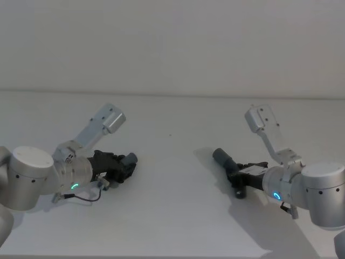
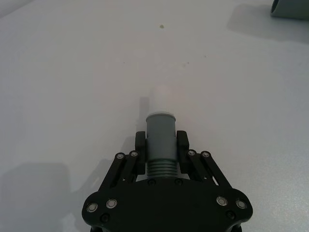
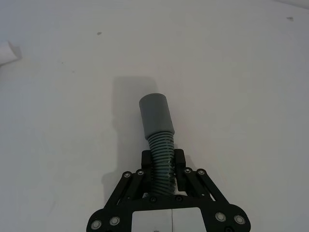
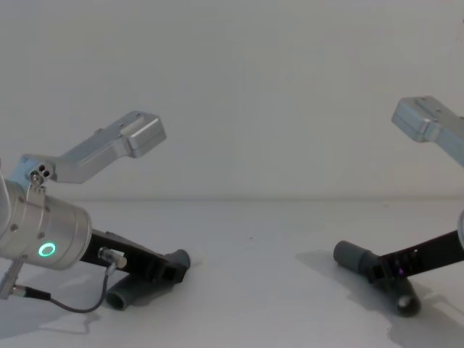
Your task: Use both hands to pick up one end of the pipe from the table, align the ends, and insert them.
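a: left gripper (image 2: 161, 145)?
b: clamped narrow on left piece (image 2: 161, 130), gripped at the smooth grey collar just ahead of the ribs. white spigot (image 2: 163, 99) sticking out past the fingertips, aimed toward mid-table. low over table (image 1: 172, 216), left side in head view. green ring (image 4: 47, 250) lit on the wrist.
a: right gripper (image 3: 164, 162)?
b: closed on right piece (image 3: 161, 145), squeezing the ribs. socket (image 3: 155, 113) free beyond the fingertips, open end turned inward. right side of table in head view.
a: ends mated?
b: no. well apart, bare table between. roughly facing across the gap, not lined up: seen from left wrist, socket off to one side of the spigot's line. in chest view both front ends tilted up toward the middle.
a: lifted clear?
b: cannot tell. rear ends of both pieces down near the surface in chest view, shadows close beneath.
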Available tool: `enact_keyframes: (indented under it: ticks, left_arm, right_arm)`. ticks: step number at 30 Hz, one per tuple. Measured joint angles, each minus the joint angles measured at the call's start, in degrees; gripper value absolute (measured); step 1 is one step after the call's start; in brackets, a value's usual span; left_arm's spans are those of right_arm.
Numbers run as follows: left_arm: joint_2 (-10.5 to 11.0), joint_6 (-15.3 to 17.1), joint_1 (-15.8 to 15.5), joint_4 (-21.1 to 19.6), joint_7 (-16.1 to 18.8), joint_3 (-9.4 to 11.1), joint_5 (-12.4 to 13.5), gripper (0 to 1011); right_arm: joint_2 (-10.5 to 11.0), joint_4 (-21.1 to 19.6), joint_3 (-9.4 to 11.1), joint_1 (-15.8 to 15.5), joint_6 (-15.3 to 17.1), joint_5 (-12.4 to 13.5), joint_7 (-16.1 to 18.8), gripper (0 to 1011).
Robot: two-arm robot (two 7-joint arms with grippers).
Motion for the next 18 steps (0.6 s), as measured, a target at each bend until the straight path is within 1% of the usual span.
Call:
enact_keyframes:
  ticks: [5,10,15,18]
  left_arm:
    - [0.2,0.0,-0.2,-0.2,-0.2,0.4,0.4,365]
    - [0.7,0.2,-0.5,-1.1,-1.0,1.1,1.2,365]
    - [1.3,0.3,-0.9,-2.9,-1.6,1.9,2.2,365]
    - [2.0,0.2,-1.3,-4.7,-2.0,2.7,3.4,365]
  right_arm:
    - [0.2,-0.3,0.0,-0.2,-0.8,0.0,0.3,274]
    - [0.5,-1.0,0.1,-0.6,-2.7,-0.1,0.9,274]
    - [0.8,-2.1,0.5,-1.1,-5.7,-0.1,1.6,274]
    - [1.1,-2.8,0.9,-1.3,-7.6,0.0,2.2,274]
